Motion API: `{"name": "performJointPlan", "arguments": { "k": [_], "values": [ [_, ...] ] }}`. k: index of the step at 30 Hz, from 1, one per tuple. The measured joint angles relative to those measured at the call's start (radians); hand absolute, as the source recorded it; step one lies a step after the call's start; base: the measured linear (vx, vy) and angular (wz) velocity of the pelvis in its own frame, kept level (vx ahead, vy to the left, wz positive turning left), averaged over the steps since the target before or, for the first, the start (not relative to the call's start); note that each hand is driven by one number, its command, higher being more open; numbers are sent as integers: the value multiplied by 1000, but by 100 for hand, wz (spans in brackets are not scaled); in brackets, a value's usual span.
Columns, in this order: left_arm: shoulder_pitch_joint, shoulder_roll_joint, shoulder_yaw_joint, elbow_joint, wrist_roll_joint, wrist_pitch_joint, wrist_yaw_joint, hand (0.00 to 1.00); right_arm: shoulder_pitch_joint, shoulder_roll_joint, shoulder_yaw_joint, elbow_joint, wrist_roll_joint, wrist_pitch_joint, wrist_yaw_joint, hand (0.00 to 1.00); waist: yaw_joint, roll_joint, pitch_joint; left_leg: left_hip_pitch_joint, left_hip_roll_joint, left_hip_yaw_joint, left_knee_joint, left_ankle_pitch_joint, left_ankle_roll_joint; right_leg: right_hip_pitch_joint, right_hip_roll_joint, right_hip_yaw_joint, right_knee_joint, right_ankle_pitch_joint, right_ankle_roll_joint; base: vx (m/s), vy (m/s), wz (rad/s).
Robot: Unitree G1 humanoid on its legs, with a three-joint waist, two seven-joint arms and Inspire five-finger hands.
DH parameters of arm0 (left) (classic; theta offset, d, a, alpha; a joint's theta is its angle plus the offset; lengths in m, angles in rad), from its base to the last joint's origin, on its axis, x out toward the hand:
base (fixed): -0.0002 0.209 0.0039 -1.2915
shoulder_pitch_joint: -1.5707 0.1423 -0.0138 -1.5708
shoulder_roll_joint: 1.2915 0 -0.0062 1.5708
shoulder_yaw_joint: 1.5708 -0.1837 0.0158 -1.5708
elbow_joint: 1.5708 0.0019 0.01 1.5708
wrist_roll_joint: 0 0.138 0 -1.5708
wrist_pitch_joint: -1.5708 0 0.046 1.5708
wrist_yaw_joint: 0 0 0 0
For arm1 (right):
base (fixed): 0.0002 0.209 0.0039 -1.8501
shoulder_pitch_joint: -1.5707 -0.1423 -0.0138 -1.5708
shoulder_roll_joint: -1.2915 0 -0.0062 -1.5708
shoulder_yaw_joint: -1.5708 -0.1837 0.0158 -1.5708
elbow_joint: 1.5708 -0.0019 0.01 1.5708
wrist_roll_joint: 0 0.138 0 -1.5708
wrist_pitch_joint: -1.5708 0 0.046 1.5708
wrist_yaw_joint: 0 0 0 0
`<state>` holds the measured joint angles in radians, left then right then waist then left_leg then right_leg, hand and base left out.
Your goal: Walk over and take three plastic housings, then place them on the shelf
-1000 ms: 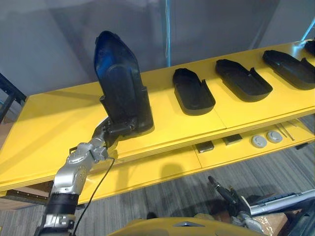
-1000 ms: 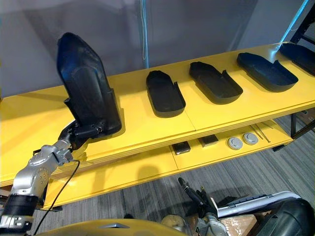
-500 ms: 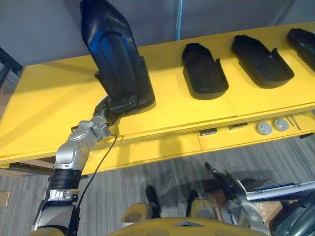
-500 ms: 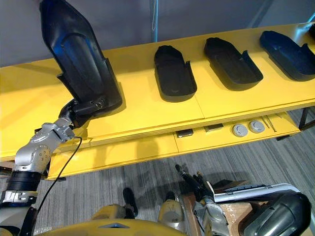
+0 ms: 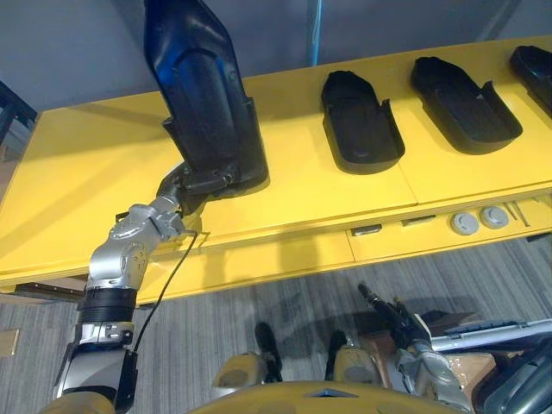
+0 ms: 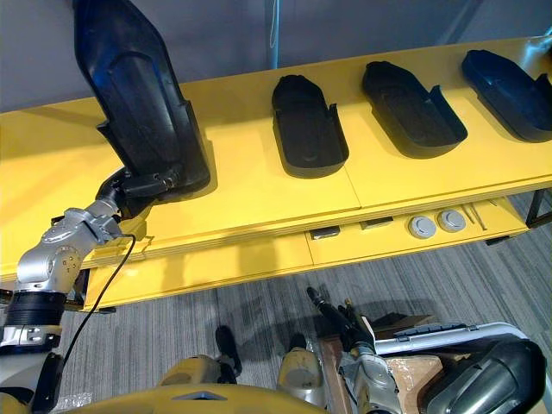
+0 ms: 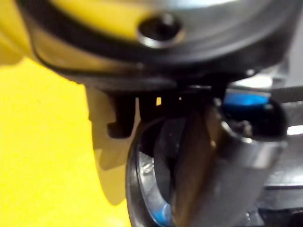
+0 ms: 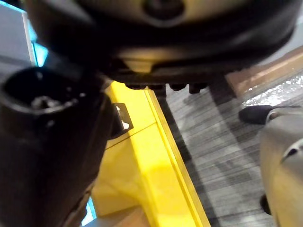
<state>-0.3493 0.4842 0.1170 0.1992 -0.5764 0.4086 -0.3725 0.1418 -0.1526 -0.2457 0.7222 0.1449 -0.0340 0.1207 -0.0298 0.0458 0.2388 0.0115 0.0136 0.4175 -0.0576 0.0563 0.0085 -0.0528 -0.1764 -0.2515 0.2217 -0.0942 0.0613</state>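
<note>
1. The left robot hand [image 5: 178,193] grips the lower end of a black plastic housing [image 5: 205,95], fingers curled on its rim. It holds the housing upright above the left half of the yellow shelf [image 5: 69,198], close to the front edge.
2. The tall, end-on hold seems meant to carry the long shell clear of the shelf top until a spot is picked.
3. Four other housings [image 5: 362,125] lie flat, hollow side up, in a spaced row toward the shelf's right end. The bare stretch to their left looks the likely place for this one.
4. The right robot hand [image 5: 392,317] hangs low over the grey floor [image 5: 285,293] in front of the shelf, fingers loose and empty. It is probably idle because one hand is enough for the job.
</note>
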Motion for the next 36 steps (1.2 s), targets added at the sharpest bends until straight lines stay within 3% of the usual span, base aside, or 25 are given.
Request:
{"name": "performJointPlan", "arguments": {
  "k": [5,6,20,36],
  "values": [
    [-4,6,2,8,-8,11,-12,0,7,0,0,12,-1,0,0,100,1,0,0,6,1,7,-5,0,0,4,2,3,-6,2,2,7,-4,-2],
    [-4,6,2,10,-10,13,-14,100,9,0,0,12,-1,0,-1,100,1,0,0,10,0,9,-8,0,0,8,2,4,-9,2,3,21,-9,-5],
    [6,-6,19,46,-160,45,-4,100,0,11,-1,62,-3,0,-5,100,-3,1,-1,39,-1,9,-17,1,-3,43,6,-2,-36,5,8,17,-4,-1],
    [42,-21,40,41,-143,29,-38,100,0,37,0,72,-19,0,-20,100,-16,5,-4,52,-1,-3,-17,-2,-9,71,7,-18,-68,10,15,11,-1,1]
  ]
}}
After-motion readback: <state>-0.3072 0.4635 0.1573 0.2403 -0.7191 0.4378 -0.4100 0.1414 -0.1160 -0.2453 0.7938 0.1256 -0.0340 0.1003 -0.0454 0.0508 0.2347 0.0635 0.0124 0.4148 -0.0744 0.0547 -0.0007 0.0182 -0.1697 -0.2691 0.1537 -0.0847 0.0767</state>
